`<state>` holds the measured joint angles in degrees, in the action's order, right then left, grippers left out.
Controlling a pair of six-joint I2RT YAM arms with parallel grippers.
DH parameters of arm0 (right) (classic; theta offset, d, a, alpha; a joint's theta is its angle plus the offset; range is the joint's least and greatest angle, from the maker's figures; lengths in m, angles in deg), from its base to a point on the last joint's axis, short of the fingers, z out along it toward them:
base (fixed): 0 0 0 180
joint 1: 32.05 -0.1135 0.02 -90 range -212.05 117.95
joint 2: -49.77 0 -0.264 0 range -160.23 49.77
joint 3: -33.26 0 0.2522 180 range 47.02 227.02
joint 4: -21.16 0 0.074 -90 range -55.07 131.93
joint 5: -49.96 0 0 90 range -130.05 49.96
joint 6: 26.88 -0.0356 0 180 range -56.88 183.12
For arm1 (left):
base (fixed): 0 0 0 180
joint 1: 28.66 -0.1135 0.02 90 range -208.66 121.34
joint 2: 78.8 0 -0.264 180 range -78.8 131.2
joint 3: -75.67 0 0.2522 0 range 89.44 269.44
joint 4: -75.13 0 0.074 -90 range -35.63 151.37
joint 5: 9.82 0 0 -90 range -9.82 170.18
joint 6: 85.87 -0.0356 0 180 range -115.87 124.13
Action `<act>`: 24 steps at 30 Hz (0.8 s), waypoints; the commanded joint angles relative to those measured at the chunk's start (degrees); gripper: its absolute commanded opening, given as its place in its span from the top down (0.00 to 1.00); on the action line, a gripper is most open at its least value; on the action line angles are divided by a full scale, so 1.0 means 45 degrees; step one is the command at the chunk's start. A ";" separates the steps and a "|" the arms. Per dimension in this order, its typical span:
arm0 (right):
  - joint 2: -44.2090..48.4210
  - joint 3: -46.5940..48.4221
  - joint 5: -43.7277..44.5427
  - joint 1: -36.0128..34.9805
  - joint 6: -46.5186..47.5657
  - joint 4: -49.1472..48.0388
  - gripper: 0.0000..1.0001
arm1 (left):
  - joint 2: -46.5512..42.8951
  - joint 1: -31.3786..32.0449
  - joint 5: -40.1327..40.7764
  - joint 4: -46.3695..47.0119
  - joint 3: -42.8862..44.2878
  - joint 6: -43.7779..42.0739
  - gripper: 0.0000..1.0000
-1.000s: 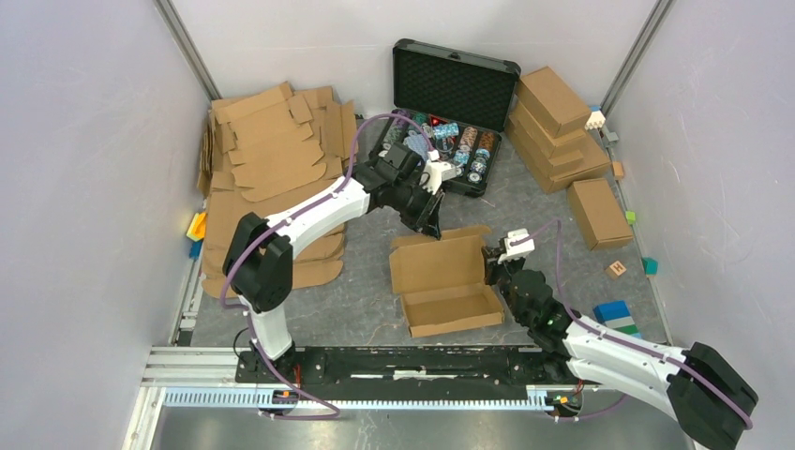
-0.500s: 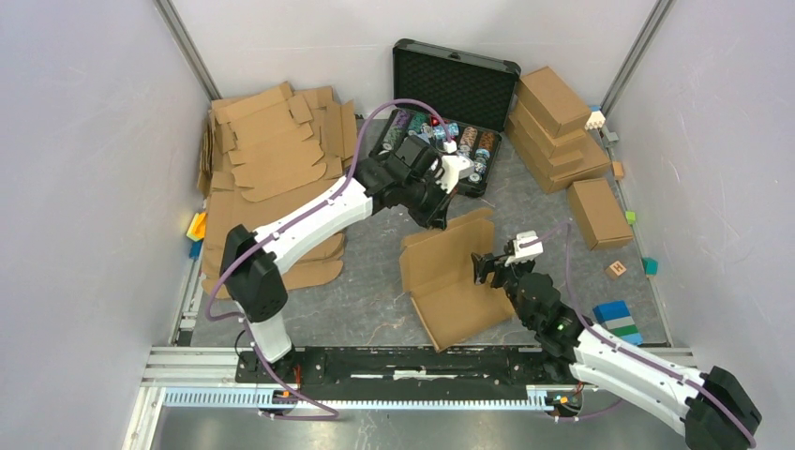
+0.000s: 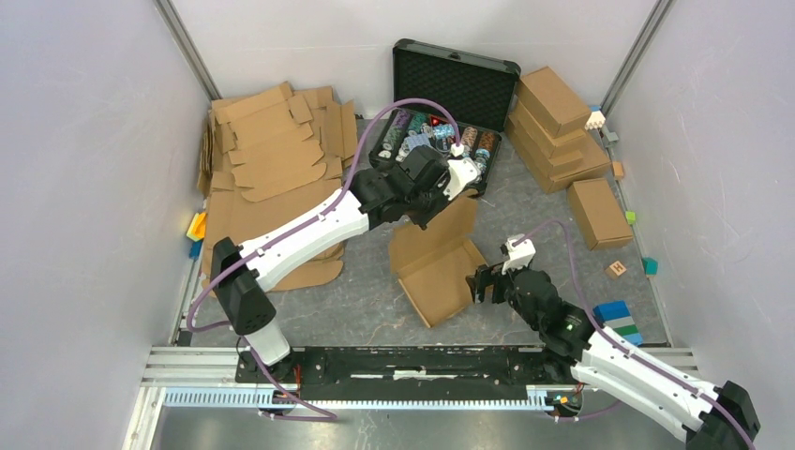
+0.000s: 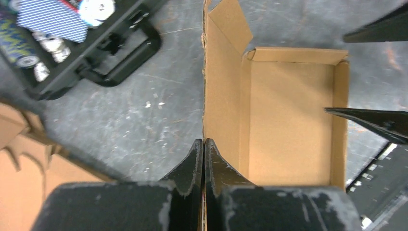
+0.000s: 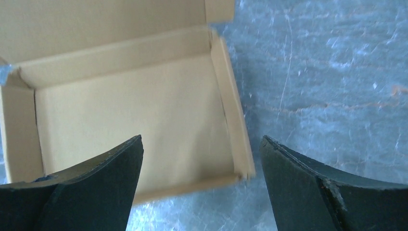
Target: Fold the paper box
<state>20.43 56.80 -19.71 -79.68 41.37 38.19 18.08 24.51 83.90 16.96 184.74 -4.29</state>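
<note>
Right, paper box (image 3: 448, 277) sits mid table (image 3: 375, 300), tray formed, lid upright; left gripper (image 4: 204, 149) pinched shut on lid edge, right gripper (image 5: 202, 139) wide open, empty, over tray. Looks light, stiff, crushable: hold panel edges near creases, not flap tips.

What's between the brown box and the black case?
Only bare grey table, seen in the left wrist view between the paper box and black case.

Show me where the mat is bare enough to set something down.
Bare mat lies between the flat cardboard stack and the paper box, and between that box and the lone brown box on the right. The back is crowded: black case, stacked boxes.
</note>
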 commanded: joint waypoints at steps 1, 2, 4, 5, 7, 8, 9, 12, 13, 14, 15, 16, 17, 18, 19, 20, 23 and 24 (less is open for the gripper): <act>0.0387 0.0889 -0.0883 -0.0058 -0.0955 0.1978 0.05 | -0.0280 0.0040 0.2393 0.0564 -0.0017 -0.1441 0.98; 0.0526 0.0930 -0.1172 -0.0058 -0.0945 0.2026 0.06 | -0.0225 0.0041 0.2469 0.0767 -0.0177 -0.1597 0.98; 0.0779 0.0820 -0.1892 -0.0058 -0.0800 0.1970 0.12 | -0.0062 0.0004 0.2483 0.1272 -0.0465 -0.1998 0.98; 0.0840 0.0703 -0.2350 -0.0061 -0.0675 0.1847 0.16 | 0.0014 0.0002 0.2415 0.1508 -0.0584 -0.2232 0.98; 0.0698 0.0459 -0.3138 -0.0059 -0.0660 0.1531 0.25 | 0.0215 -0.0030 0.2202 0.1941 -0.0634 -0.2532 0.98; 0.0523 0.0258 -0.3429 -0.0059 -0.0731 0.1324 0.34 | 0.0302 -0.0033 0.1990 0.2028 -0.0581 -0.2605 0.98; 0.0253 0.0060 -0.3773 -0.0058 -0.0828 0.1019 0.40 | 0.0389 -0.0038 0.1776 0.2071 -0.0509 -0.2609 0.98; -0.0597 -0.0477 -0.4249 -0.0063 -0.1176 0.0044 0.54 | 0.0536 -0.0094 0.0979 0.2076 -0.0339 -0.2461 0.98; -0.0846 -0.0609 -0.4261 -0.0060 -0.1250 -0.0250 0.58 | 0.0514 -0.0116 0.0627 0.2075 -0.0358 -0.2358 0.98; -0.1034 -0.0734 -0.4220 -0.0066 -0.1338 -0.0576 0.60 | 0.0513 -0.0149 0.0312 0.2074 -0.0386 -0.2230 0.98; -0.1257 -0.0833 -0.4198 -0.0056 -0.1383 -0.1068 0.63 | 0.0479 -0.0173 -0.0075 0.2074 -0.0421 -0.2102 0.98; -0.1448 -0.0924 -0.4173 -0.0056 -0.1410 -0.1397 0.64 | 0.0458 -0.0213 -0.0371 0.2065 -0.0485 -0.1892 0.98; -0.1690 -0.0976 -0.4075 -0.0056 -0.1432 -0.1782 0.65 | 0.0425 -0.0246 -0.0720 0.2031 -0.0513 -0.1664 0.98; -0.1962 -0.1045 -0.3937 -0.0063 -0.1478 -0.2085 0.68 | 0.0424 -0.0322 -0.1185 0.1947 -0.0493 -0.1342 0.98; -0.2176 -0.1063 -0.3770 -0.0059 -0.1507 -0.2432 0.69 | 0.0436 -0.0375 -0.1583 0.1853 -0.0449 -0.1089 0.98; -0.2468 -0.1094 -0.3635 -0.0058 -0.1521 -0.2705 0.70 | 0.0429 -0.0454 -0.1994 0.1741 -0.0391 -0.0679 0.98; -0.3167 -0.1192 -0.3344 -0.0058 -0.1615 -0.3648 0.74 | 0.0436 -0.0618 -0.3294 0.1507 -0.0339 0.0367 0.98; -0.3411 -0.1209 -0.3195 -0.0058 -0.1646 -0.3879 0.74 | 0.0428 -0.0648 -0.3819 0.1447 -0.0349 0.0653 0.98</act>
<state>7.80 52.23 -36.51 -79.68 35.14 30.39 20.38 22.46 77.50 23.59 182.10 -8.77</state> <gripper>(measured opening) 0.271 0.037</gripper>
